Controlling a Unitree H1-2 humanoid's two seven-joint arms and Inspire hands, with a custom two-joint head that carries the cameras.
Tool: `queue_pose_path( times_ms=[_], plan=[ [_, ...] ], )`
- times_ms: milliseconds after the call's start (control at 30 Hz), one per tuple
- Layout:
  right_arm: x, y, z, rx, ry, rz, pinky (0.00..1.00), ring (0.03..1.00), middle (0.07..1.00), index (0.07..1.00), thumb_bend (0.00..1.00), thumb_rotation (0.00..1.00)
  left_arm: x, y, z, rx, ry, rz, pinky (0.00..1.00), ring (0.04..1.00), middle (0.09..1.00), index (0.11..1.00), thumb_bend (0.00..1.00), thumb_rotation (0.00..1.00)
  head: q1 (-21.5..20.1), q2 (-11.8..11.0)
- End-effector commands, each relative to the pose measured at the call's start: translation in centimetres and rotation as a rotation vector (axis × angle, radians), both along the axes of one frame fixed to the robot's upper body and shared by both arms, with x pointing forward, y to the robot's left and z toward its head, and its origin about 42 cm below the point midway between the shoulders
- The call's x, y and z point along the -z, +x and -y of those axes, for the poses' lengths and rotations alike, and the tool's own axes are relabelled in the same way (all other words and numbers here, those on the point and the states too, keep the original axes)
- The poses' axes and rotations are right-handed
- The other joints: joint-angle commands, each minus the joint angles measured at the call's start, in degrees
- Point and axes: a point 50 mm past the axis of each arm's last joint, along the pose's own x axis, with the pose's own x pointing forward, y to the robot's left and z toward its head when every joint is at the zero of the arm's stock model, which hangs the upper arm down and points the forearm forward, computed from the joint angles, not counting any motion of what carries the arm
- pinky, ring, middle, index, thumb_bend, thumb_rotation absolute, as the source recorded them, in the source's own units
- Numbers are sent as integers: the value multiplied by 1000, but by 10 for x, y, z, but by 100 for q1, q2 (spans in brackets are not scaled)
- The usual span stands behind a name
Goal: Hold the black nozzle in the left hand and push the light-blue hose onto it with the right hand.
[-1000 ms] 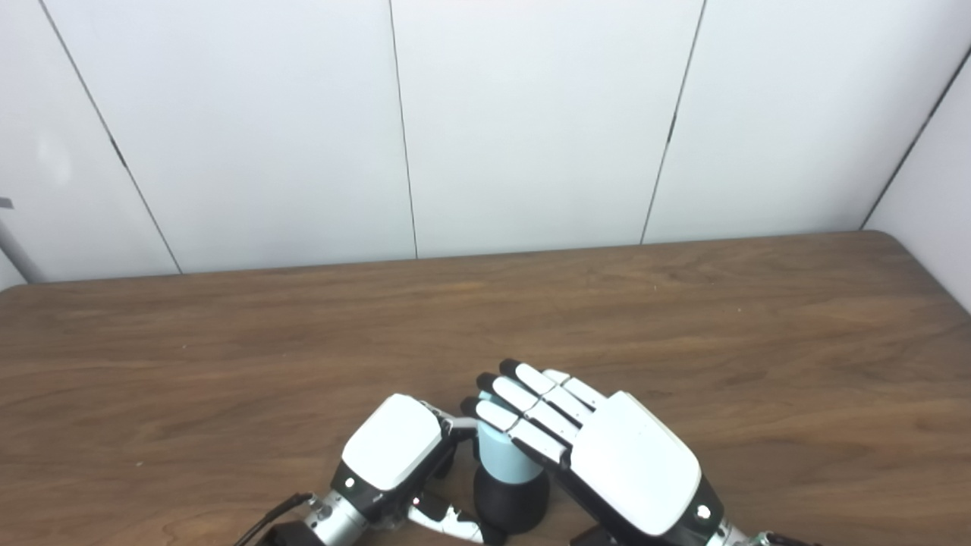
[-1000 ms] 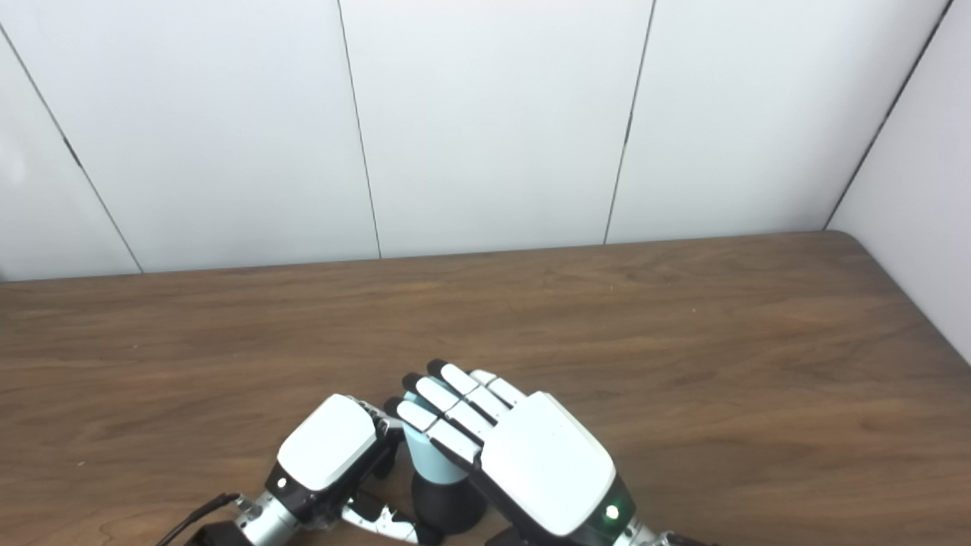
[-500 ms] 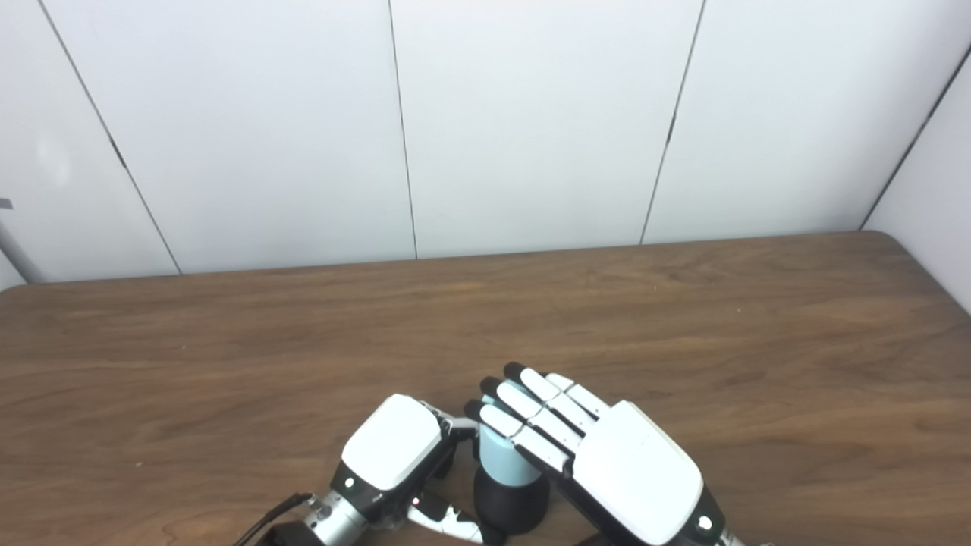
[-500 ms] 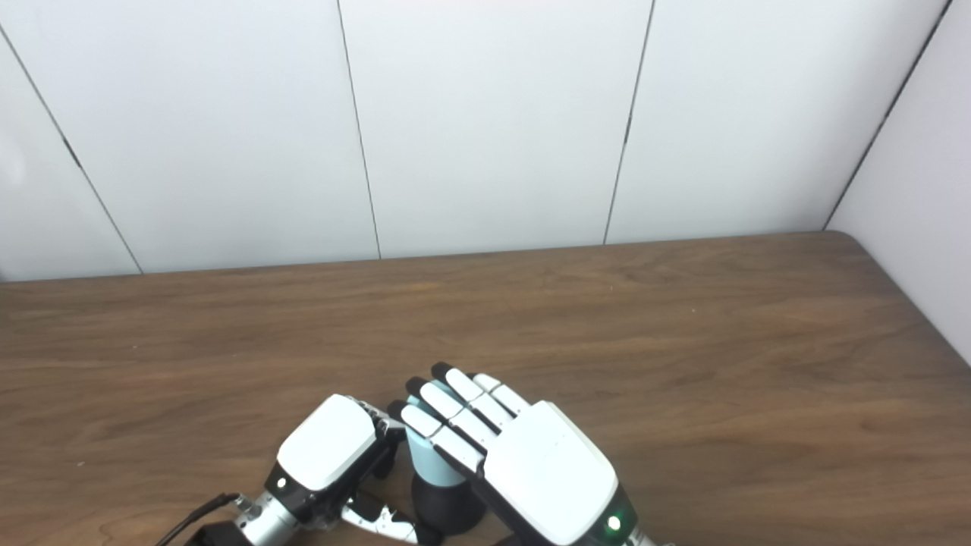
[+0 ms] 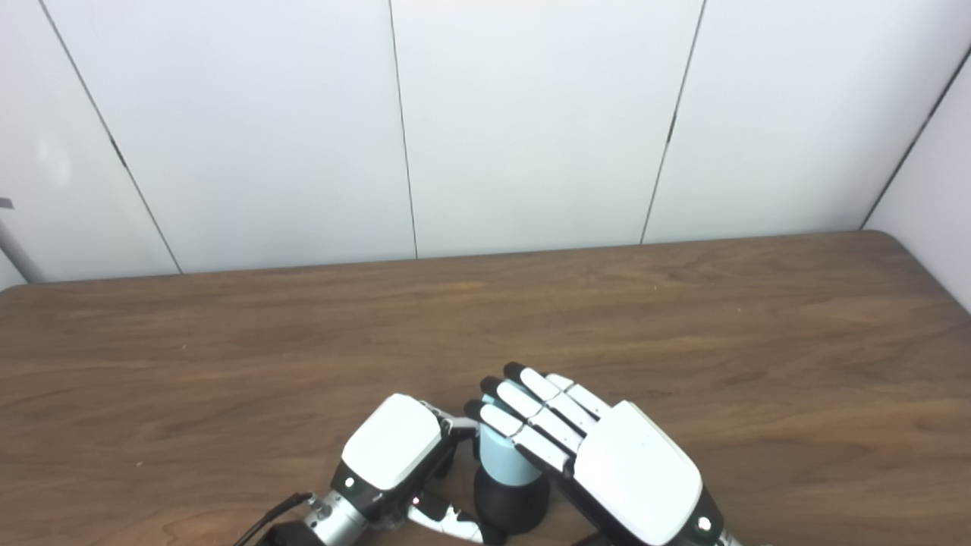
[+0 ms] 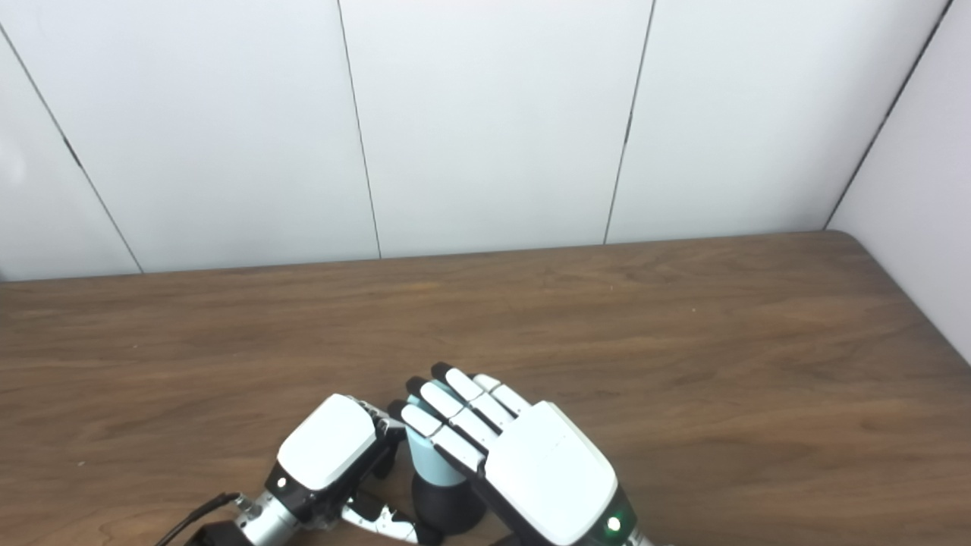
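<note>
The black nozzle (image 5: 512,504) stands upright near the table's front edge, with the light-blue hose (image 5: 501,462) sitting on top of it. My left hand (image 5: 394,444) is at its left side, fingers curled round behind the hose and thumb against the black base. My right hand (image 5: 607,455) comes in from the right with its fingers (image 5: 531,406) stretched flat and lying over the top of the hose. Its thumb is hidden under the palm. The joint between hose and nozzle shows as a clean line; how deep the hose sits cannot be seen.
The brown wooden table (image 5: 683,326) stretches away behind and to both sides of the hands. White wall panels (image 5: 531,114) close it off at the back and at the right. A black cable (image 5: 269,516) runs from my left wrist.
My right hand has slid slightly toward the bottom right, fingers still lying over the hose top. Left hand, nozzle and hose have not moved.
</note>
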Motion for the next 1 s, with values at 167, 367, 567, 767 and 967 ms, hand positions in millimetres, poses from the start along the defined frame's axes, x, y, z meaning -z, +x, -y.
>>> queue_pose_path(
  times_ms=[167, 367, 567, 767, 967],
  plan=[
    [21, -5, -1, -26, -44, -91, 826, 928, 919, 880, 708, 662, 48, -27, -7, -7, 101, -139, 125, 184, 270, 481, 515, 39, -11, -14],
    [17, -1, -2, -20, -10, -80, 887, 954, 947, 908, 663, 714, 48, -27, -7, -3, 110, -143, 136, 195, 283, 481, 515, 39, -11, -23],
    [7, 6, -1, 2, 28, -61, 908, 958, 951, 912, 668, 728, 48, -28, -7, -6, 110, -143, 129, 186, 269, 481, 515, 39, -25, -24],
    [-7, 10, -1, 10, 43, -27, 992, 984, 964, 927, 685, 763, 49, -27, -6, -6, 104, -142, 123, 181, 265, 480, 515, 38, -15, -39],
    [-12, 11, -3, 5, 57, -13, 1000, 1000, 977, 940, 679, 771, 49, -27, -7, -6, 109, -144, 125, 180, 261, 480, 515, 38, -19, -40]
  ],
)
